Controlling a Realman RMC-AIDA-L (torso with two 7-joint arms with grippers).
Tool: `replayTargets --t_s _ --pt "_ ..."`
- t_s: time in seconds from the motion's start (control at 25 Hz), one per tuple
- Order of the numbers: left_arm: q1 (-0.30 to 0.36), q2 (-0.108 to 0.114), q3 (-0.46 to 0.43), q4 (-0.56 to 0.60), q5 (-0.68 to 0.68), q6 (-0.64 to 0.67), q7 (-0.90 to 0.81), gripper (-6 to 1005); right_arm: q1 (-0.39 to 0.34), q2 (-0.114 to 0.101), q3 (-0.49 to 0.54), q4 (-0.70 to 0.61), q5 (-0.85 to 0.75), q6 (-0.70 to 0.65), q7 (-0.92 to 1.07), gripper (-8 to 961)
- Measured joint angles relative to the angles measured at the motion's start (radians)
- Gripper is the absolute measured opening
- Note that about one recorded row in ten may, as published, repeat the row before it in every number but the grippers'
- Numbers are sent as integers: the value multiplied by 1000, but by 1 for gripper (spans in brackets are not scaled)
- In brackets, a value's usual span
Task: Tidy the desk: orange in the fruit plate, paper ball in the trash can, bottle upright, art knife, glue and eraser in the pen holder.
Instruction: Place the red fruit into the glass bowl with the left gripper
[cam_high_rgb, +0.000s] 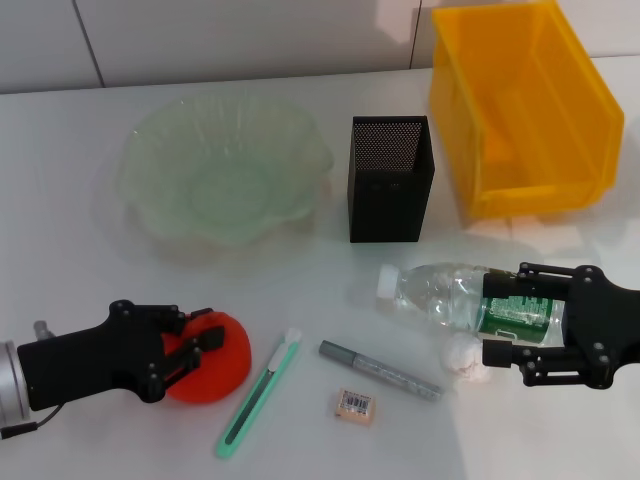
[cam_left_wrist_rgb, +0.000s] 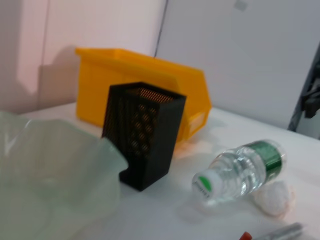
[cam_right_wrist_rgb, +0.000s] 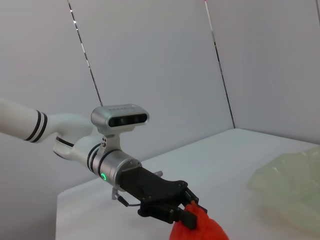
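The orange (cam_high_rgb: 222, 368) sits at the front left, and my left gripper (cam_high_rgb: 200, 350) is shut on its left side; the right wrist view shows the fingers (cam_right_wrist_rgb: 182, 215) on the orange (cam_right_wrist_rgb: 202, 229). The bottle (cam_high_rgb: 445, 295) lies on its side at the right, cap pointing left. My right gripper (cam_high_rgb: 505, 312) is open and hovers well above its green label. The paper ball (cam_high_rgb: 465, 357) lies against the bottle. The green art knife (cam_high_rgb: 262, 392), grey glue stick (cam_high_rgb: 380, 370) and eraser (cam_high_rgb: 355, 404) lie at the front middle. The fruit plate (cam_high_rgb: 225, 170), pen holder (cam_high_rgb: 390, 178) and trash can (cam_high_rgb: 525, 110) stand behind.
The left wrist view shows the pen holder (cam_left_wrist_rgb: 145, 135) in front of the trash can (cam_left_wrist_rgb: 140, 80), the fruit plate's rim (cam_left_wrist_rgb: 50, 165), the lying bottle (cam_left_wrist_rgb: 240, 170) and the paper ball (cam_left_wrist_rgb: 274, 196). The white table (cam_high_rgb: 90, 250) ends at a wall behind.
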Motion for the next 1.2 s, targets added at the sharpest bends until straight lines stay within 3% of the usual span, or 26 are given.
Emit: replayTargets --t_s 0.16,0.4,0.52,0.68,0.88,1.2 --pt "-15 -3 -6 49 -17 64 -7 195 -5 0 2 0 12 -1 1 764" --pt "-49 1 -12 138 -213 134 -6 151 -25 0 3 0 35 -2 1 761" --pt "-76 -3 -12 149 -275 43 -4 148 -30 0 5 0 44 -2 2 760" --pt "-165 -4 -10 67 -300 -223 -2 144 -32 0 5 2 47 -2 3 759" --pt "-229 -7 14 16 -300 -363 6 145 -31 0 4 2 47 -2 4 757" --pt "-264 -8 56 -26 -296 -453 10 110 -27 0 2 4 47 -2 4 755"
